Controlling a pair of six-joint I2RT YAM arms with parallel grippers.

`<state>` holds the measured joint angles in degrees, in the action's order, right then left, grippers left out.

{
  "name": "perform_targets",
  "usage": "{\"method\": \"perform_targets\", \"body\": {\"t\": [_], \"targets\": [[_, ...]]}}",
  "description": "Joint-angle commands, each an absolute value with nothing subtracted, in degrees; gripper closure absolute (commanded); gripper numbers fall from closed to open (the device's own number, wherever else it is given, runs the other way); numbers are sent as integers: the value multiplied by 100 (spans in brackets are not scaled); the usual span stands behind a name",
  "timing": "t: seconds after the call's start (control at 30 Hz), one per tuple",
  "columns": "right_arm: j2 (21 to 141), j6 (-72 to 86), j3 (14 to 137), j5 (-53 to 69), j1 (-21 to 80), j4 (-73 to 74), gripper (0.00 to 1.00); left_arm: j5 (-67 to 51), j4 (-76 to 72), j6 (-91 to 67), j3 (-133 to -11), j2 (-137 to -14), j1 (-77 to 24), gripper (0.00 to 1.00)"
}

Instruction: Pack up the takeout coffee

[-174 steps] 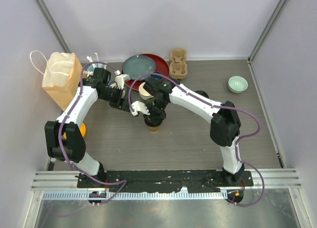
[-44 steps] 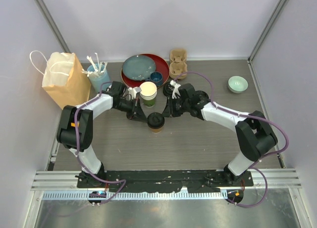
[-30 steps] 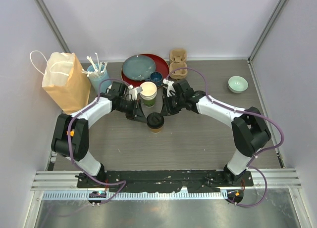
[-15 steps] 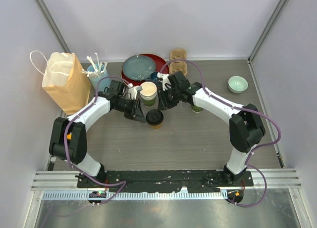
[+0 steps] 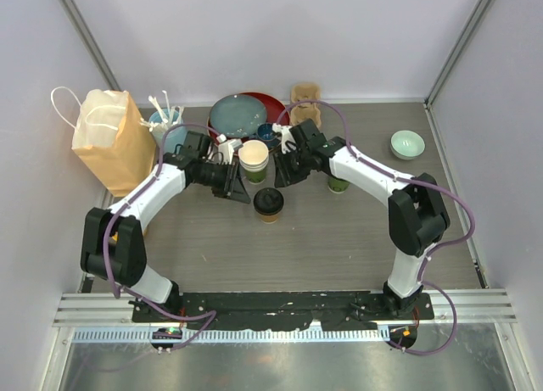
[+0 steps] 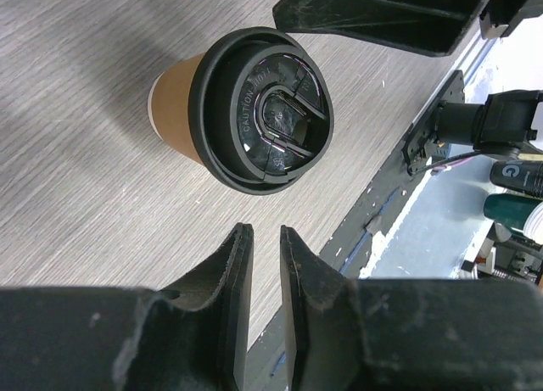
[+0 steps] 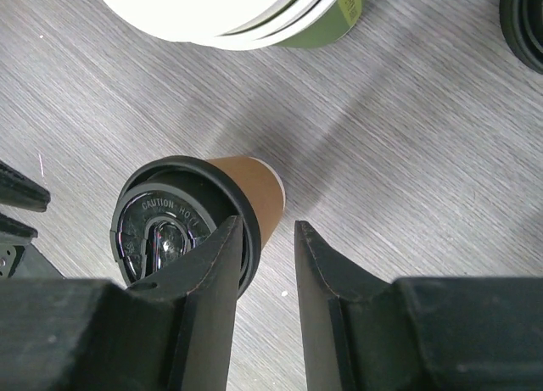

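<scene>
I saw a brown cup (image 6: 174, 103) under a black lid (image 6: 261, 111). The other cup (image 7: 335, 19) was green-sided, the table (image 7: 407, 153) grey woodgrain.

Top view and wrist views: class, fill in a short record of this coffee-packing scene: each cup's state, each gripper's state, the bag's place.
Brown cup: upright, black lid on
Green cup: upright, no lid, between the two grippers
Left gripper: jaws slightly apart, empty
Right gripper: jaws slightly apart, empty
Paper bag: upright, far left in the top view
</scene>
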<state>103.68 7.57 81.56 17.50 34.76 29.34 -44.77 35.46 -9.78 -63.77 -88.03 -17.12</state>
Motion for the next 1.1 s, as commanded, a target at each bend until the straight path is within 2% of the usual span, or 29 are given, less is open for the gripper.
{"method": "perform_targets", "body": {"t": [0.0, 0.3, 0.53, 0.8, 1.07], "targets": [[10477, 659, 8490, 1793, 3454, 3032, 63, -4342, 3551, -835, -6592, -8596, -1679, 77], [10301, 501, 8780, 1740, 3454, 3217, 62, -4035, 3489, -879, -6838, -8754, -1687, 72], [9634, 869, 8719, 1266, 3472, 3217, 62, -3771, 3480, -809, -6987, -8736, -1687, 67], [8071, 2020, 7208, 29, 3813, 2602, 60, -3735, 3331, -809, -7180, -8877, -1687, 63], [7603, 3075, 6443, -597, 4640, 2417, 59, -3814, 3085, -896, -7233, -9009, -1687, 59]]}}
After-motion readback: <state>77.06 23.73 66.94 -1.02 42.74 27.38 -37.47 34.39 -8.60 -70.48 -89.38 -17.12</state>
